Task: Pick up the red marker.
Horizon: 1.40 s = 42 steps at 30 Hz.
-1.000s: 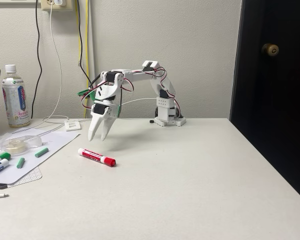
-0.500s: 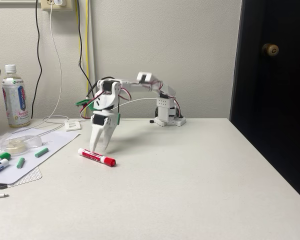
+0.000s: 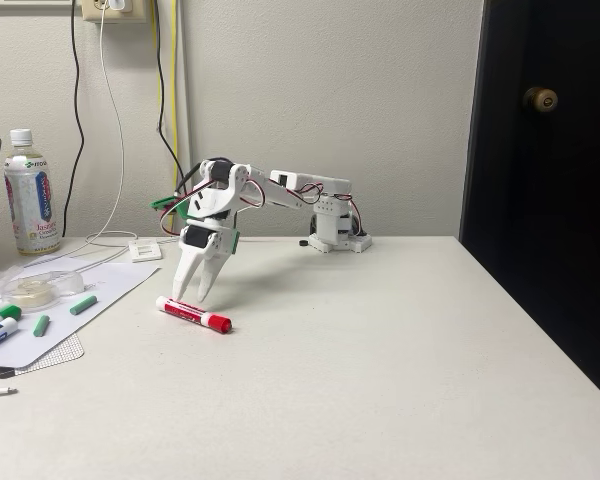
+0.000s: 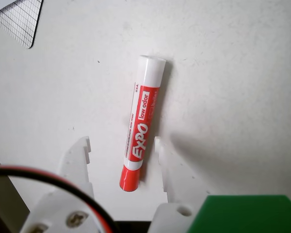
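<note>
As arm flattened — tool (image 4: 122, 145) dropped, straddling red marker (image 4: 141, 119).

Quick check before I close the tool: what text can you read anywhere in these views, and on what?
"EXPO" on the red marker, wrist view.
"low odor" on the same label, beside it.
Fine print along the label's edge: too small to read.
Bottle label at the left of the fixed view: too blurred to read.
</note>
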Motion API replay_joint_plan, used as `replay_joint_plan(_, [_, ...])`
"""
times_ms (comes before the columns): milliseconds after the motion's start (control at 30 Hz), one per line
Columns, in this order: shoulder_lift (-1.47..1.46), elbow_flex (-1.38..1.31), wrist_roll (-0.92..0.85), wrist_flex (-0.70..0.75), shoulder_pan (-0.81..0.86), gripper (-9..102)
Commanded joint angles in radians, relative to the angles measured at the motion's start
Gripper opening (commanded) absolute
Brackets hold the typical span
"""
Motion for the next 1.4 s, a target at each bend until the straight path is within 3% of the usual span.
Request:
replay_joint_plan(0, [0.008, -0.044, -0.017, -0.018, -0.002, 32])
replay_joint_plan(400, [0.005, -0.043, -0.055, -0.015, 0.000, 26])
replay_joint_plan(1000, [0.006, -0.043, -0.153, 0.060, 0.025, 35])
replay_joint_plan(1367, [0.008, -0.038, -0.144, 0.048, 0.008, 22])
